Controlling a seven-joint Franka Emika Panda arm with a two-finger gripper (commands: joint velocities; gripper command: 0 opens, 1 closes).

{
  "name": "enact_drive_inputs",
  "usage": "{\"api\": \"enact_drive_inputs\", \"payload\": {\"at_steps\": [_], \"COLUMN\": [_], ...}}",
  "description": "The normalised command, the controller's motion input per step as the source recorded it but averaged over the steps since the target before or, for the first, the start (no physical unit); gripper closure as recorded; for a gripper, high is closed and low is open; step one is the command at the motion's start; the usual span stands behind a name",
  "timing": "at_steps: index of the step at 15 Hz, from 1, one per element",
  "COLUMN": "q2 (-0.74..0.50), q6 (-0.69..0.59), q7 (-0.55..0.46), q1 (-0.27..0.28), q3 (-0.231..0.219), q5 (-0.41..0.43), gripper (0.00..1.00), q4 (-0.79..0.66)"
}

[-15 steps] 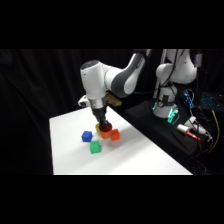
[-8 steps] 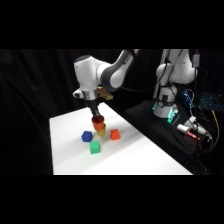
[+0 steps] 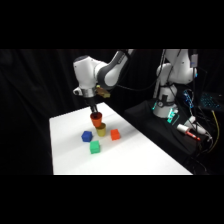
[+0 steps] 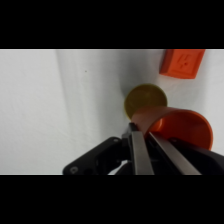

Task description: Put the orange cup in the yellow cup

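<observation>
The tool (image 4: 146, 145) grips the orange cup (image 4: 177, 127) by its thin rim above the yellow cup (image 4: 145, 100); likely light, stiff, slippery.

You have two cups on view: one orange cup (image 3: 96, 119) (image 4: 175, 125) and one yellow cup (image 3: 101, 131) (image 4: 145, 100), both near the middle of the side view. You have three blocks: one blue block (image 3: 87, 135), one green block (image 3: 95, 147) and one red-orange block (image 3: 115, 134) (image 4: 182, 62), the last at the upper right of the wrist view. That makes five coloured pieces on one white table (image 3: 130, 160).
</observation>
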Motion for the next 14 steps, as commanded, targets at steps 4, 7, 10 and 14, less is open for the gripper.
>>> {"api": "enact_drive_inputs", "payload": {"at_steps": [4, 7, 10, 14], "q2": [0.0, 0.02, 0.0, -0.06], "q6": [-0.02, 0.02, 0.06, 0.07], "q7": [-0.14, -0.14, -0.1, -0.07], "q1": [-0.047, -0.046, -0.024, -0.002], "q3": [0.016, 0.022, 0.013, 0.008], "q5": [0.129, 0.125, 0.076, 0.039], "gripper": [0.97, 0.97, 0.68, 0.41], "q4": [0.0, -0.01, -0.03, -0.05]}}
